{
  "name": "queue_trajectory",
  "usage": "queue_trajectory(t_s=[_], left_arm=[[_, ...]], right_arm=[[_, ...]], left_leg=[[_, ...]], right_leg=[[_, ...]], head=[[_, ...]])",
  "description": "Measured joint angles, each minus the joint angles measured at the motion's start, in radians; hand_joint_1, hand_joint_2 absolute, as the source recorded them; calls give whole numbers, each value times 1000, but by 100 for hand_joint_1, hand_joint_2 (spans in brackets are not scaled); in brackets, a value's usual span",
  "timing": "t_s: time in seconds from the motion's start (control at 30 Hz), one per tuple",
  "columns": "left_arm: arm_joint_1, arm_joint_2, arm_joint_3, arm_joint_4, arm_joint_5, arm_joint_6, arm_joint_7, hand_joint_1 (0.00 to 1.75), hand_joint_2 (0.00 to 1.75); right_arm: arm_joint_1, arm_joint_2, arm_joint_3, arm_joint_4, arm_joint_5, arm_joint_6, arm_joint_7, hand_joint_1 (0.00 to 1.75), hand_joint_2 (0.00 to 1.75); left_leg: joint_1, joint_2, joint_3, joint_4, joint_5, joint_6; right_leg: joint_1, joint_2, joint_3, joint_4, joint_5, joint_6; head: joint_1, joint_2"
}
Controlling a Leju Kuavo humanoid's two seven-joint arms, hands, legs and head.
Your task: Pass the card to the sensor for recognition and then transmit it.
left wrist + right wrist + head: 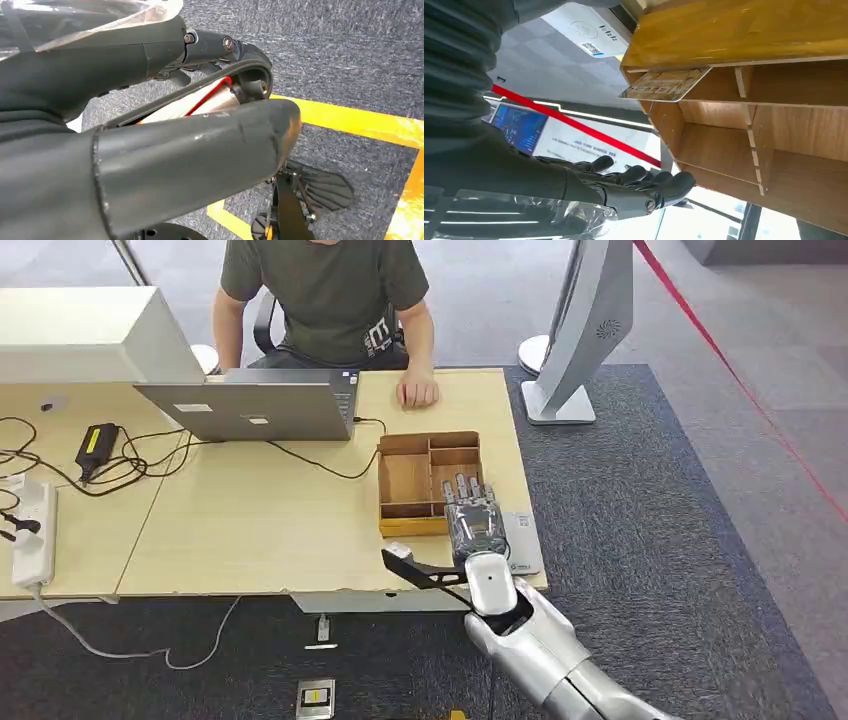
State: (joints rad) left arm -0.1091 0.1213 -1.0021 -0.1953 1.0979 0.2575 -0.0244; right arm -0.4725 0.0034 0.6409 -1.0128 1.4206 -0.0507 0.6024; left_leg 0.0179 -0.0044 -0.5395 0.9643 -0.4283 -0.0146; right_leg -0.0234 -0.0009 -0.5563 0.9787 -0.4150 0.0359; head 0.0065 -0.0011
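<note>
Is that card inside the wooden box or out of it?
Partly in: the card rests in the wooden box with one end sticking past the edge.

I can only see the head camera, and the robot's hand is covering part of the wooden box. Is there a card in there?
Observer: Yes. The right wrist view shows a card resting in the wooden box, at the end nearest the sensor, with one edge poking past the rim.
Operator: Is the hand holding it?
Observer: No. The right hand is apart from the card, with its fingers stretched out and nothing in them.
Operator: Where's the other hand?
Observer: The left wrist view shows the left hand above grey carpet with yellow lines, away from the table.
</note>
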Motion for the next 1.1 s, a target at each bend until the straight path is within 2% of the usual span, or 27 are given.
queue_trajectory(t_s=[0.43, 1.1], left_arm=[[0, 0, 0, 0, 0, -8, 2, 0, 0], [0, 0, 0, 0, 18, -5, 6, 0, 0]], right_arm=[[8, -15, 10, -34, -10, 42, 11, 0, 175], [10, -16, 39, -50, -11, 54, 18, 0, 175]], left_leg=[[0, 0, 0, 0, 0, 0], [0, 0, 0, 0, 0, 0]], right_leg=[[0, 0, 0, 0, 0, 0], [0, 0, 0, 0, 0, 0]], head=[[0, 0], [0, 0]])
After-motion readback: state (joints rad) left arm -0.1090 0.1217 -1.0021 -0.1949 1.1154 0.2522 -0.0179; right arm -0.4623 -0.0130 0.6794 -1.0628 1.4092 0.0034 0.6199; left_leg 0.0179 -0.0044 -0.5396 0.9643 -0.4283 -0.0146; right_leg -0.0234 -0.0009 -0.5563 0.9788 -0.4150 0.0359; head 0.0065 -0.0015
